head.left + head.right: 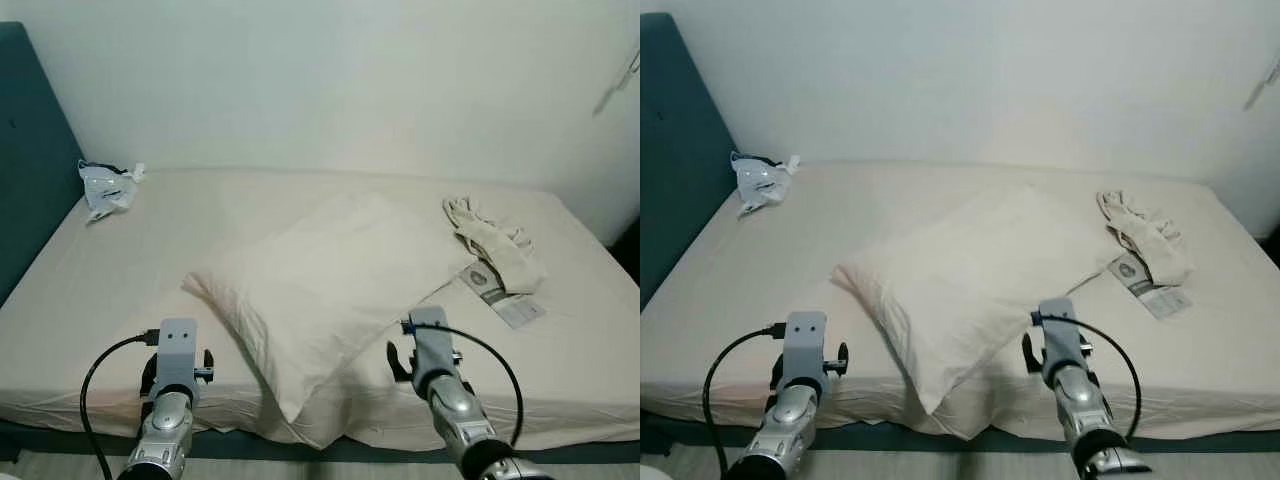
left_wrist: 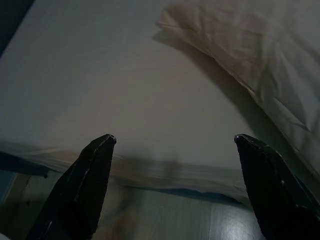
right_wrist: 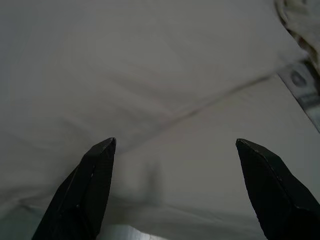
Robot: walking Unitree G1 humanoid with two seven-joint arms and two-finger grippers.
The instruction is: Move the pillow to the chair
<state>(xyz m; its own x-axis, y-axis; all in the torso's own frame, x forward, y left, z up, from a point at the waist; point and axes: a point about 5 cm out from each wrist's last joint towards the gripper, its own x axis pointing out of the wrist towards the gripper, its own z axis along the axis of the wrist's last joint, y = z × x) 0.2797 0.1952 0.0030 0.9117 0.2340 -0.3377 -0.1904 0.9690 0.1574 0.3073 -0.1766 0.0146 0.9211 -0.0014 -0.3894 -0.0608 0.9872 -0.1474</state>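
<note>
Both arms reach forward over the near edge of the bed [image 1: 90, 290], with the pillow [image 1: 330, 280] lying between them: the left gripper [image 2: 175, 142] hangs just beside the pillow's left corner, over bare sheet, and the right gripper [image 3: 175, 142] sits at the pillow's right flank, where the case meets the sheet. That cream pillow rests diagonally in the middle of the mattress, its near corner drooping over the bed's front edge. Behind the pillow to its right lie a crumpled cream cloth and a printed packet [image 1: 500, 290]; well behind it to the left, near the dark headboard [image 1: 30, 170], sits a white plastic bag. No chair is visible. The step looks like closing in for a two-sided grasp, and doing it well probably means sliding each gripper inward until the fingers straddle a thick fold, pinching the pillow rather than the sheet beneath. Each gripper's fingers are spread wide, holding nothing and touching nothing.
</note>
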